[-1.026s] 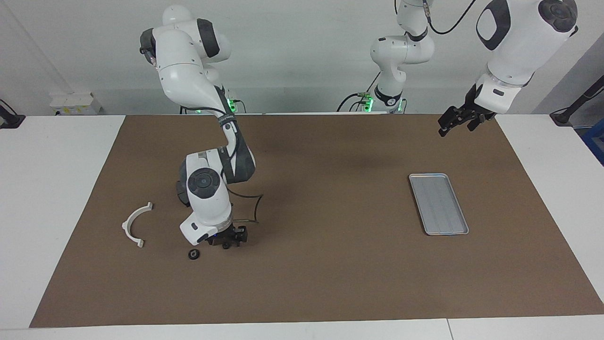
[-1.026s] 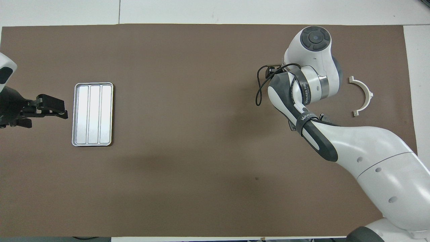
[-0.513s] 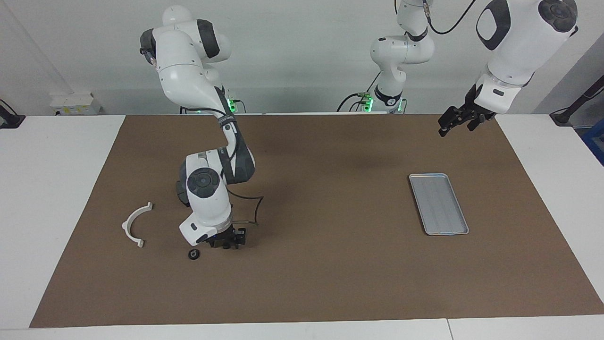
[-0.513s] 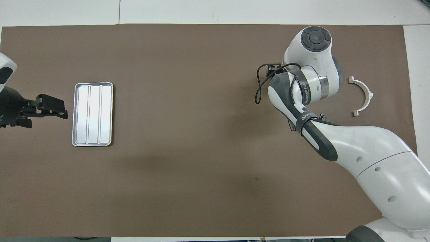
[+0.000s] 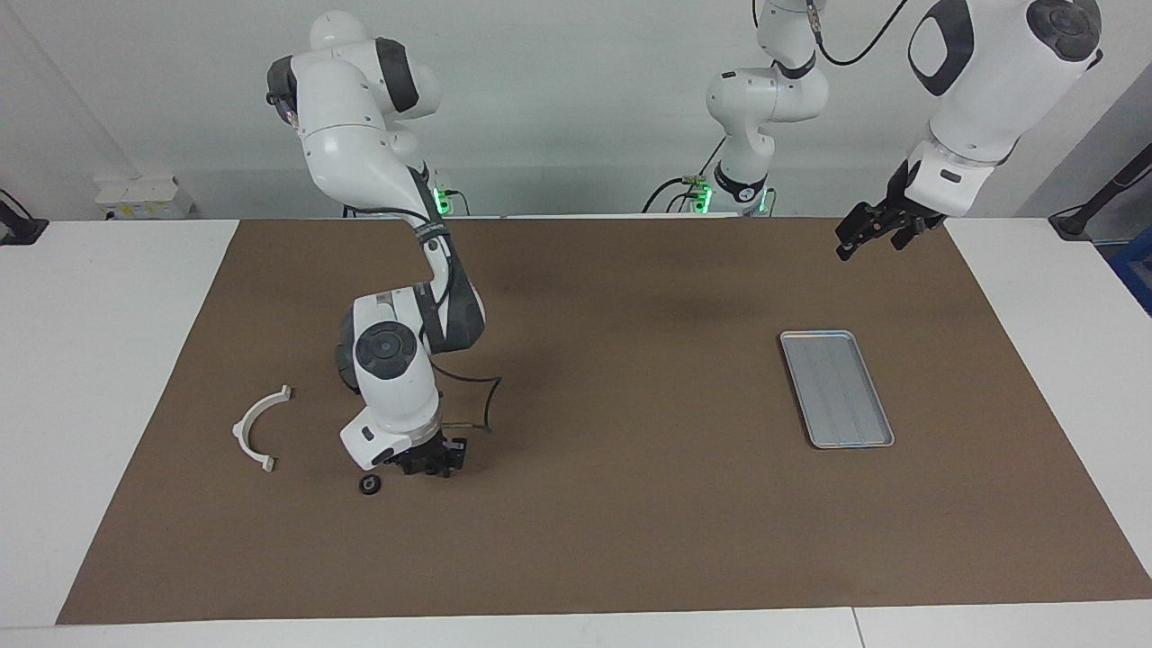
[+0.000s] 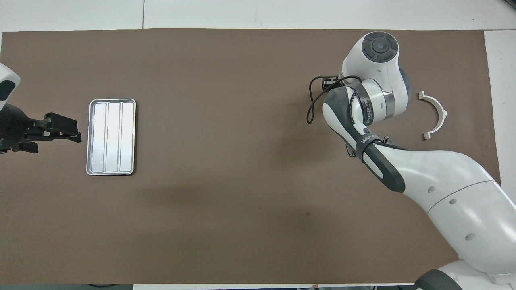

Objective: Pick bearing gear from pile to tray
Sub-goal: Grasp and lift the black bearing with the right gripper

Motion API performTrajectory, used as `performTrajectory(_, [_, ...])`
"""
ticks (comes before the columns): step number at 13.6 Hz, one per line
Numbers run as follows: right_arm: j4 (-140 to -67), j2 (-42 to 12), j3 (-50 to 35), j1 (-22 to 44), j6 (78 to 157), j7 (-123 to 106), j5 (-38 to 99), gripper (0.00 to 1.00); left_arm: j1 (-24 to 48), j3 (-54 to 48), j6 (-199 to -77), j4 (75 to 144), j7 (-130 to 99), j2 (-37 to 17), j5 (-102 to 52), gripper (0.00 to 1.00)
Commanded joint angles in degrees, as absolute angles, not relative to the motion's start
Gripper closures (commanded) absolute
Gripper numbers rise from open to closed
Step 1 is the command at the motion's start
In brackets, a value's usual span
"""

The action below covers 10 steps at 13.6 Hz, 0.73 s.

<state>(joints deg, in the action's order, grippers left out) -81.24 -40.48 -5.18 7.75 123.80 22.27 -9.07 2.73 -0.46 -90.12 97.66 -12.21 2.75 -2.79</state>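
Low over the surface [image 5: 630, 540], my right hand [image 5: 430, 465] sits beside the black gear [image 5: 368, 484]; whether it's clamped, I can't tell. The left hand [image 5: 866, 236], fingers apart, waits near the empty tray [image 5: 836, 388].

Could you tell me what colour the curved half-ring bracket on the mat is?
The half-ring bracket is white to off-white, seen best in the overhead view.

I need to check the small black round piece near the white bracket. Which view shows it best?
The facing view: the small black round piece lies bare on the mat beside the right pincer. In the overhead view the right arm hides it entirely.
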Motion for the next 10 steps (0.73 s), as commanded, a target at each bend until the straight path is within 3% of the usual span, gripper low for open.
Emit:
performTrajectory(1, [-81.8, -41.0, -5.5, 7.0, 124.9, 24.0, -10.4, 1.0, 2.8, -0.3, -89.5, 97.4, -11.8, 3.3, -3.4, 0.0])
performTrajectory(6, [-80.6, -40.7, -5.5, 7.6, 122.0, 23.9, -10.6, 1.0, 2.8, -0.3, -89.5, 97.4, -11.8, 3.3, -3.4, 0.0])
performTrajectory(10, [-70.0, -37.4, -8.5, 9.8, 103.9, 24.9, -6.6, 1.0, 2.8, -0.3, -89.5, 97.4, -11.8, 3.3, -3.4, 0.0])
